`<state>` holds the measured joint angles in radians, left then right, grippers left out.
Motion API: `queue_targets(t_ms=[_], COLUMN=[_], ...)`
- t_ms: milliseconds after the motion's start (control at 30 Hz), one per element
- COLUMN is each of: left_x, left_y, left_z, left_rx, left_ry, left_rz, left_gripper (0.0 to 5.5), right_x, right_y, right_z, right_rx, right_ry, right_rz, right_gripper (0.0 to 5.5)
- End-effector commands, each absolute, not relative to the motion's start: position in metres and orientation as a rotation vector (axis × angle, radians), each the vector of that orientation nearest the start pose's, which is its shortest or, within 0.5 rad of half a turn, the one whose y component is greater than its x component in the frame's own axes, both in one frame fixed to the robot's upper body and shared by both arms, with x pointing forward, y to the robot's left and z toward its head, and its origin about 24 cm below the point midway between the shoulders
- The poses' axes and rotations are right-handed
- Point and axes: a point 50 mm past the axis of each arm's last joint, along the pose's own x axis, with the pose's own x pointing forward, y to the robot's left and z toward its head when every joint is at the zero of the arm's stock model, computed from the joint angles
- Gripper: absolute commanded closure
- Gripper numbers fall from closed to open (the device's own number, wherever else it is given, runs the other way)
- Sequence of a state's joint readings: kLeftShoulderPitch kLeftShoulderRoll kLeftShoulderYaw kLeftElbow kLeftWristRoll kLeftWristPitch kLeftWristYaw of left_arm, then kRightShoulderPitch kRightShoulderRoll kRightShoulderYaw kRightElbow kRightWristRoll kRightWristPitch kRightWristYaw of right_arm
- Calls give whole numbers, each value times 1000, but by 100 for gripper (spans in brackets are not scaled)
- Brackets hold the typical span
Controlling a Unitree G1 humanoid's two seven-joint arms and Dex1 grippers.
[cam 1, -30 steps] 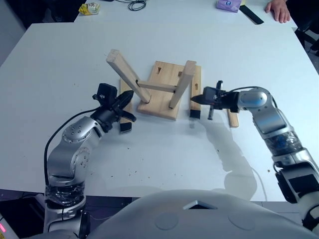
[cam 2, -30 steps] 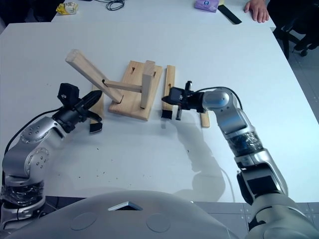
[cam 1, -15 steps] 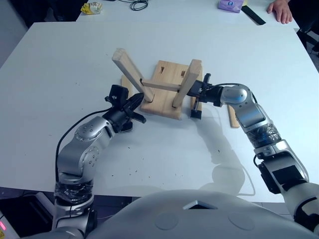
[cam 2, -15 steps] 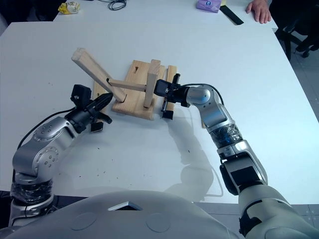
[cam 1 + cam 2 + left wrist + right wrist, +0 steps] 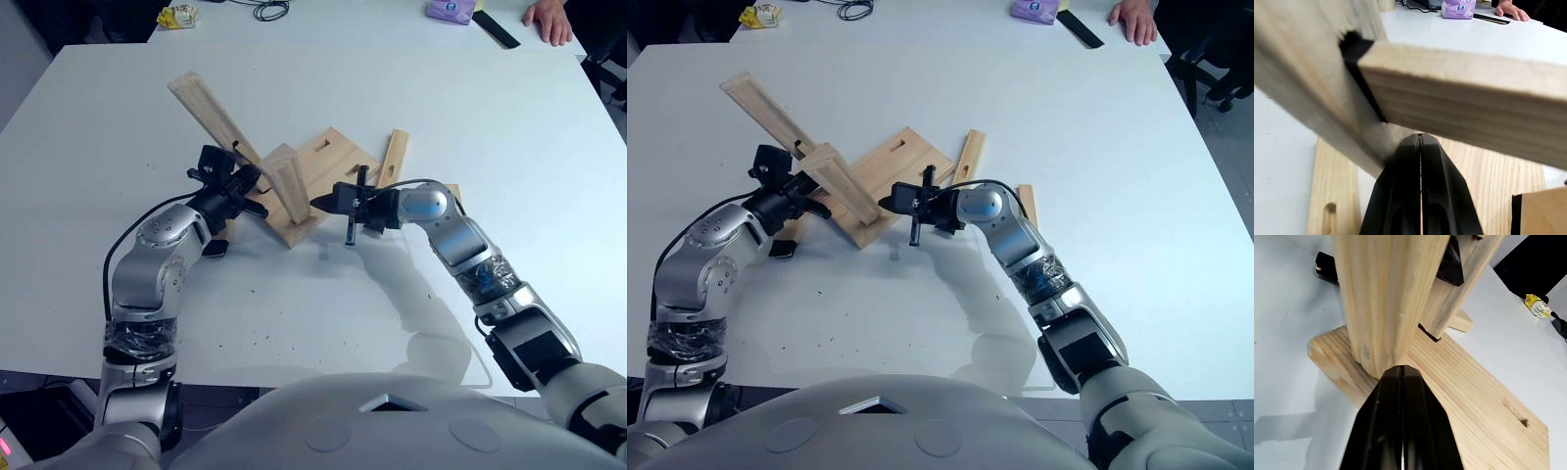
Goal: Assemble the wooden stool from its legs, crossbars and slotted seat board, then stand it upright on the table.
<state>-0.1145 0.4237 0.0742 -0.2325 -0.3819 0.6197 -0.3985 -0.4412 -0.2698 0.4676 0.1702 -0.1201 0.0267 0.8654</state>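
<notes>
The slotted seat board (image 5: 338,164) lies flat and skewed at mid-table. On it leans a frame of two legs joined by a crossbar (image 5: 1464,98): a long leg (image 5: 211,113) slants up to the far left and a shorter-looking leg (image 5: 292,191) stands on the board's near corner. My left gripper (image 5: 249,186) is shut, with its tip (image 5: 1420,139) against the long leg just under the crossbar joint. My right gripper (image 5: 319,202) is also shut, its tip (image 5: 1401,368) pressed to the foot of the near leg where it meets the board (image 5: 1474,382).
A loose leg (image 5: 395,155) lies beside the board's right edge, and another wooden piece (image 5: 1027,201) lies behind my right arm. A black-tipped piece (image 5: 216,250) sits under my left forearm. A purple packet (image 5: 449,10) and a black strip (image 5: 495,27) lie at the far edge.
The leg frame and seat board have swung round and the frame has tipped toward the far left. My right gripper moved left to the near leg's foot; my left gripper shifted to the joint.
</notes>
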Motion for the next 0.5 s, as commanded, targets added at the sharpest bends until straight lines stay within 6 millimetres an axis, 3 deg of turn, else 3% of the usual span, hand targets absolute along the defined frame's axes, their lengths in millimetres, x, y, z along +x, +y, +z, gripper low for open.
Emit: queue_targets(t_ms=[33, 133, 233, 367, 433, 500], left_x=[273, 283, 287, 277, 264, 256], left_y=[202, 205, 213, 217, 217, 211], left_z=[82, 77, 77, 88, 92, 94], left_rx=[0, -16, 4, -3, -13, -13], left_ry=[279, 278, 267, 221, 209, 209], left_rz=[-464, -503, -498, -488, -460, -447], left_gripper=[550, 550, 550, 550, 550, 550], right_x=[270, 270, 282, 320, 343, 354], right_y=[-41, -37, -51, -82, -91, -92], right_z=[78, 85, 98, 107, 100, 87], right_rx=[-506, -434, -429, -587, -752, -852], right_ry=[23, 23, 26, 28, 34, 59], right_rz=[1323, 1330, 1305, 1149, 1035, 994], right_gripper=[548, 548, 548, 548, 548, 548])
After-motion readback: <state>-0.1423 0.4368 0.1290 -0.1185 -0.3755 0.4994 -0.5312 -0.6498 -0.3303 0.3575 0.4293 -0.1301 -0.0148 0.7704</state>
